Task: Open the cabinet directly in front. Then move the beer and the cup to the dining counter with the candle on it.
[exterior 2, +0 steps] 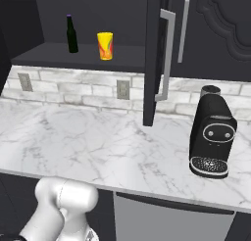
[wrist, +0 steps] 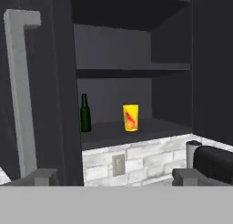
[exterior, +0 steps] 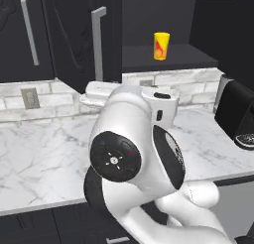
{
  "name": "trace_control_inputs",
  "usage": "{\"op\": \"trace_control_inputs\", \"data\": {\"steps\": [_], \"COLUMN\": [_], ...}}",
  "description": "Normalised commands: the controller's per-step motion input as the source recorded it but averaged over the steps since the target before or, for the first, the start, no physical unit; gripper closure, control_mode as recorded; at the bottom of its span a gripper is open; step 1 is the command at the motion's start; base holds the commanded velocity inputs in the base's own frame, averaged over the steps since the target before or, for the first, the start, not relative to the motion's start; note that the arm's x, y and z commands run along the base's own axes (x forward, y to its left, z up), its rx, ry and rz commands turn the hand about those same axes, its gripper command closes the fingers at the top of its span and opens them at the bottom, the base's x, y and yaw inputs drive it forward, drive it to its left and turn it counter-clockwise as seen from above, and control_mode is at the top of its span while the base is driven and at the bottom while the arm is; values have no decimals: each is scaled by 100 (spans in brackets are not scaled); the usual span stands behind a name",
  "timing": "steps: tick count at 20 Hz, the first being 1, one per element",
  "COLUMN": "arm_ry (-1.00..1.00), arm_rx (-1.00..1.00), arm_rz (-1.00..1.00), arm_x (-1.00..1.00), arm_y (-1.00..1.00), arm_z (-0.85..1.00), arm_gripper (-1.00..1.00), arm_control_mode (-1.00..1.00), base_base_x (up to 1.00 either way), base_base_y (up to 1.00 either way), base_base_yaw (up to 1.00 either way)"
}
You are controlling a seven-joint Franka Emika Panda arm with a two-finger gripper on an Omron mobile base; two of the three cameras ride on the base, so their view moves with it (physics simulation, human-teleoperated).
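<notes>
A white, grey-veined marble worktop [exterior 2: 98, 147] runs under a tile backsplash, with a black coffee machine [exterior 2: 212, 137] at the right of the right base view. Above it the cabinet [wrist: 132, 59] stands with its doors swung out, the silver bar handle [wrist: 20, 95] rising up the left of my hand view. My pincer [wrist: 113, 176] is spread wide and empty, one finger tip low on the left and one low on the right of that frame. On the bottom shelf, near the frame's centre, the beer [wrist: 85, 114] stands upright, its long axis vertical and its neck pointing up; the cup [wrist: 130, 118] sits just to its right, well apart from it, also upright with its mouth up and its red-orange mark facing me. As I judge it, the opening is done and fetching comes next. To do that well I should go straight in between the open doors, level with the shelf, keep clear of the door edge beside the handle, and close on the bottle's body low down, not its neck, so it doesn't tip.
</notes>
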Motion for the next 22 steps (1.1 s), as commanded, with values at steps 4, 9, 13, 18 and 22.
{"op": "trace_control_inputs", "data": {"steps": [4,9,13,18,22], "arm_ry": [0,2,1,0,1], "arm_rx": [24,14,5,0,0], "arm_rz": [33,39,39,26,24], "arm_x": [31,64,97,100,96], "arm_y": [-99,-85,-61,-1,49], "arm_z": [7,0,-2,-26,-33], "arm_gripper": [-100,-100,-100,-100,-100], "arm_control_mode": [-100,-100,-100,-100,-100], "base_base_x": [0,0,0,0,0], "base_base_y": [0,0,0,0,0], "base_base_yaw": [0,0,0,0,0]}}
